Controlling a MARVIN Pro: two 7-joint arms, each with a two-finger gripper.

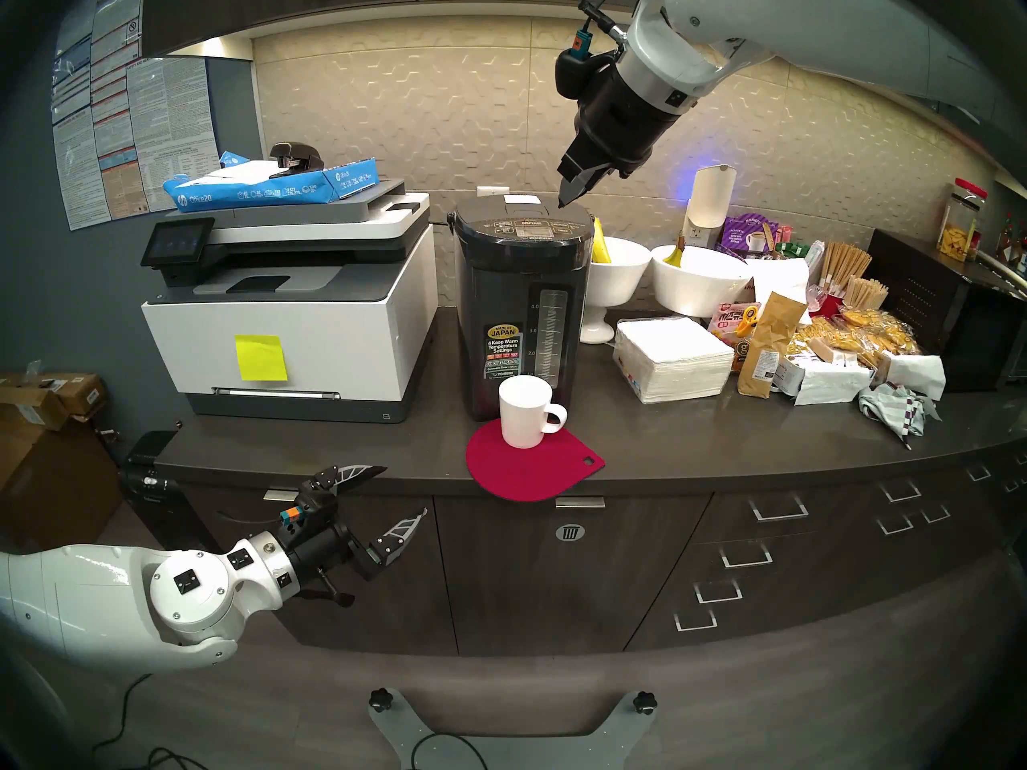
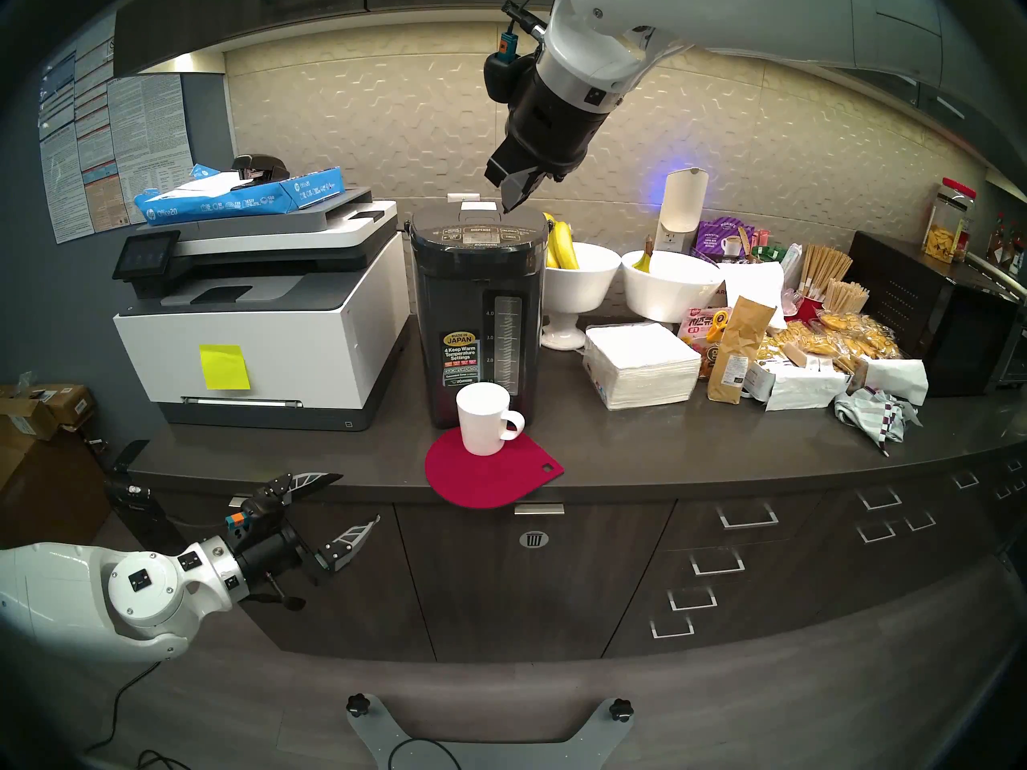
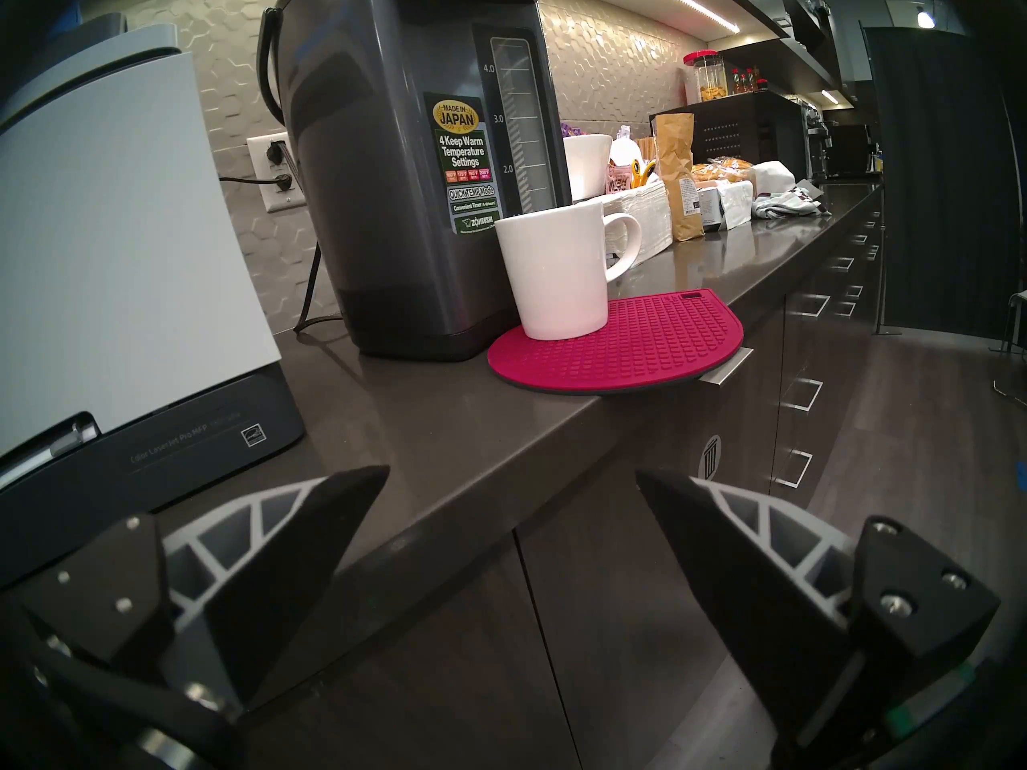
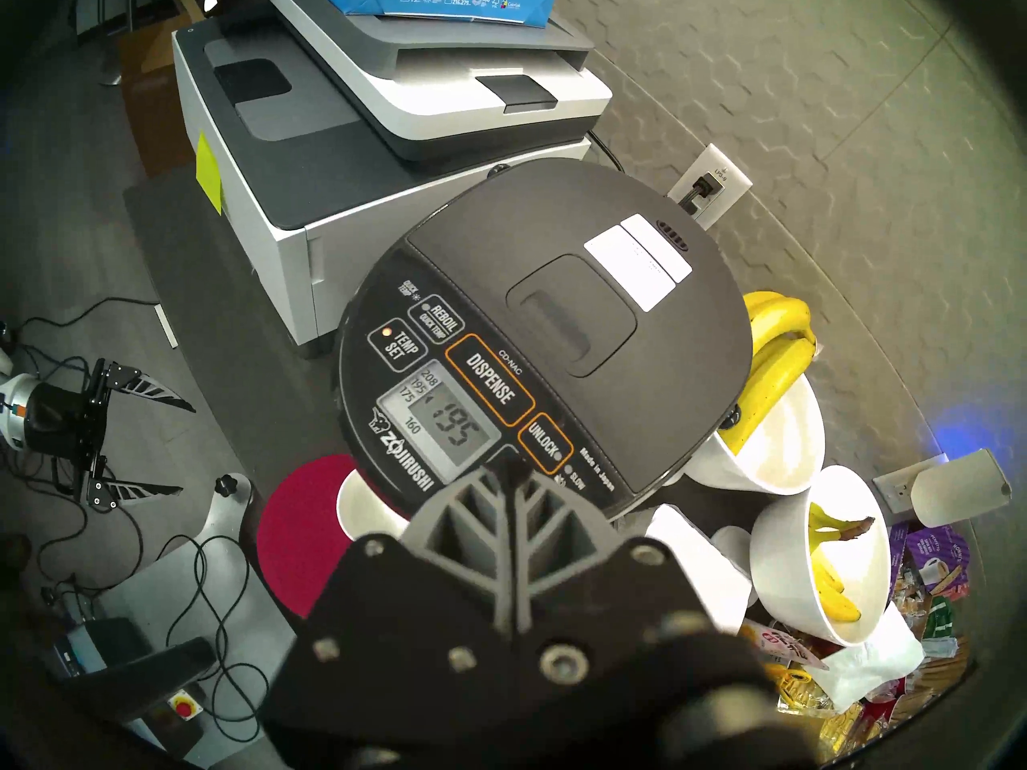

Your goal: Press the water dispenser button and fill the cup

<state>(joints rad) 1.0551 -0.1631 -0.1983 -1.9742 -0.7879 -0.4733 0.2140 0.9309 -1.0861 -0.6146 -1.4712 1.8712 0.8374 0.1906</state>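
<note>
Dark countertop carries the water dispenser, and from the head views you can barely read its panel. The right gripper, fingers pressed together, hangs just above the dispenser's lid, to the right of the button, apart from it. The cup stands on a red mat touching the dispenser's front. Your left gripper, spread wide, waits below the counter edge, well left of the dispenser.

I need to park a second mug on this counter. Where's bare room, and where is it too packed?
Bare counter runs in front of the napkin stack, right of the red mat. A narrower strip lies before the printer. Behind the napkins, bowls and snack bags crowd it.
</note>
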